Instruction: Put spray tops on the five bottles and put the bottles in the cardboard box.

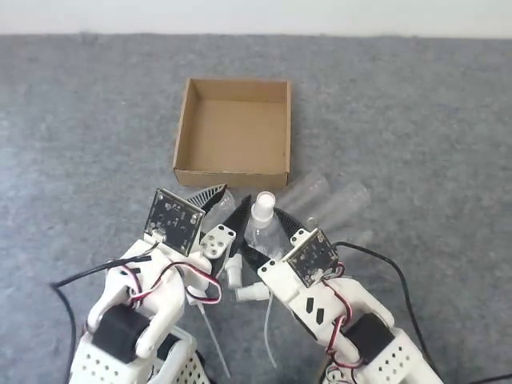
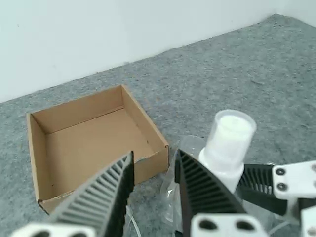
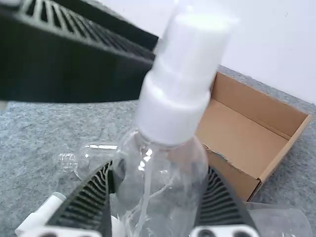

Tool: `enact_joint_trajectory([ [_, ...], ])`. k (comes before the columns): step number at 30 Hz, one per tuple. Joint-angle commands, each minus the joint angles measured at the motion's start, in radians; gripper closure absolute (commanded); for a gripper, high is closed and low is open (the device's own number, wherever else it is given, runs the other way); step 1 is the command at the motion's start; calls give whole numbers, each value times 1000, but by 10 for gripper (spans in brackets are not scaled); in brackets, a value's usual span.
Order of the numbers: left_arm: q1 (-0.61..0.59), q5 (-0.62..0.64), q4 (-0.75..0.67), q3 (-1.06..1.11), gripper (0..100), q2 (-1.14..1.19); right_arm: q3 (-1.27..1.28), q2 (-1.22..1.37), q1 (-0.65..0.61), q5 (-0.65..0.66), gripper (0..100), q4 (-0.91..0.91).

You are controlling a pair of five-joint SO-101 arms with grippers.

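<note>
The grey, carpet-like counter [image 1: 416, 120] carries an open, shallow brown cardboard box [image 1: 236, 132], which lies straight ahead of both end effectors, just past their tips. Both arms are bent low and lean forward side by side. The right end effector [image 3: 158, 177] is clamped on the body of a clear plastic bottle [image 1: 264, 232], whose long axis stands upright between its jaws. A white plastic spray top [image 2: 228, 140] sits on the neck; how tightly, I cannot tell. The left end effector [image 2: 154, 155] hangs just beside that top, jaws parted around nothing. The right arm, as holder, looks best placed to carry the bottle forward into the box. More clear bottles [image 1: 308, 192] lie on their sides ahead of the right end effector. Loose white spray tops [image 1: 234, 272] lie behind both, between the arms.
</note>
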Motion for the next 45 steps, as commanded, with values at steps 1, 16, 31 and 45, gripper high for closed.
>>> enact_joint_trajectory([
  [1,23,-12,11,-28,870,-6,-80,-19,7,-5,993,-21],
  [16,74,-64,40,-47,870,-6,-58,-19,8,-3,993,-19],
  [31,-149,6,9,-82,870,-6,-49,-19,97,-5,993,10],
  [45,-499,8,-26,42,870,-6,-20,-19,102,-5,993,10],
])
